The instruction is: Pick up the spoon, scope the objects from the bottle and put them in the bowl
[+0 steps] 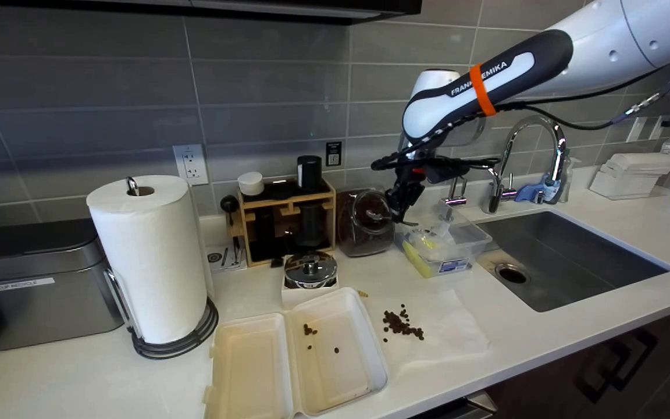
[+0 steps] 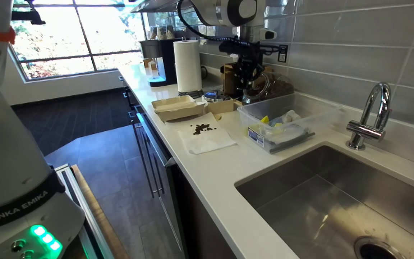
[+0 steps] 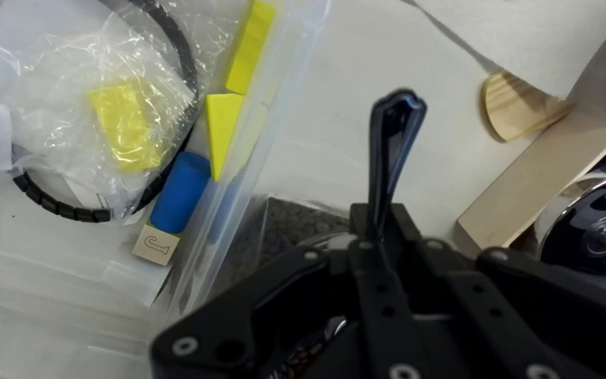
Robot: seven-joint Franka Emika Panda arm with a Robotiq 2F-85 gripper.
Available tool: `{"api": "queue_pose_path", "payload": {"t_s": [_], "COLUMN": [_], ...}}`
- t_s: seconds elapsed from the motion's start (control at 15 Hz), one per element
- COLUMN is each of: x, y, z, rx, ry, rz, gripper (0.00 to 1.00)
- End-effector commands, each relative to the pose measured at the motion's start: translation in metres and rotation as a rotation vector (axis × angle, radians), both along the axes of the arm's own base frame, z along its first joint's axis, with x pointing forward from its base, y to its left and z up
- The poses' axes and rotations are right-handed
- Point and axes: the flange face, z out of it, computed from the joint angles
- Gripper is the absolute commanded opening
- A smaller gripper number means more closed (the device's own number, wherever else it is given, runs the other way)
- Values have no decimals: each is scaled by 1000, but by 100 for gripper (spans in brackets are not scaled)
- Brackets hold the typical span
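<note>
One spoon (image 3: 385, 158), one jar (image 1: 363, 237), one white dish (image 1: 341, 372); brown beans (image 1: 396, 324) too crowded to count.
One plain white tray (image 1: 250, 372), one paper towel roll (image 1: 146, 256), one wooden rack (image 1: 331, 215), one clear plastic bin (image 1: 469, 247), three yellow blocks (image 3: 220, 129), one blue block (image 3: 180, 192) and one beige block (image 3: 155, 243).

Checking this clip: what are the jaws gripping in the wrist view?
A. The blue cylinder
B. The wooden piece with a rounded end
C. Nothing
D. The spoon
D: the flared handle end of the spoon sticks out from between the jaws in the wrist view, while the blue cylinder lies in the clear bin.
</note>
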Motion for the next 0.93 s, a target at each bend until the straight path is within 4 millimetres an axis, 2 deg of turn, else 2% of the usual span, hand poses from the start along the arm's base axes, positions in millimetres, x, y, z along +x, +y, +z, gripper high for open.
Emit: {"api": "queue_pose_path", "payload": {"t_s": [0.0,0.87], "x": [19,48], "y": [-6,-22], "z": [-11,-33], "rx": [52,237], "ry": [14,-9], "rz": [-75,-334], "gripper": [3,3]}}
